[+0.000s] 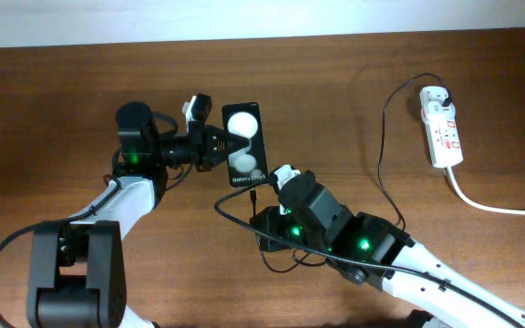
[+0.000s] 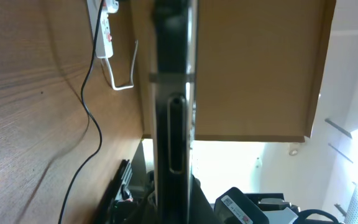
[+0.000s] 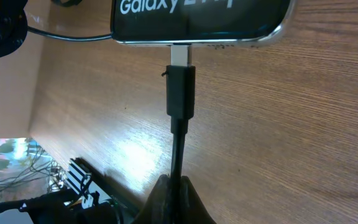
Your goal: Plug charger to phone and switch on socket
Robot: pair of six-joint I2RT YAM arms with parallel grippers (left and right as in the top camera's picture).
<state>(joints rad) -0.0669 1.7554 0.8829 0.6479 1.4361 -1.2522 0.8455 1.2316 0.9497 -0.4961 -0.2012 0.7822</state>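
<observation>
The left gripper is squeezing the side of the black Galaxy phone. It is holding the phone steady near the middle of the wooden table.

The right gripper is pinching the thin black charger cable tight, a little way behind its connector. The connector is pointing straight at the bottom edge of the phone. Its silver tip is going into the little hole there. A bit of silver is showing, so I am thinking it may need one more small push to be all the way in.

The other end of the charger is a black plug. It is sitting in the white power strip at the far right side of the table, well apart from both grippers.

So the plugging part is looking almost done. The switch part is looking not done yet, because no gripper is near the power strip. The switches are too small here to tell if one is on.
</observation>
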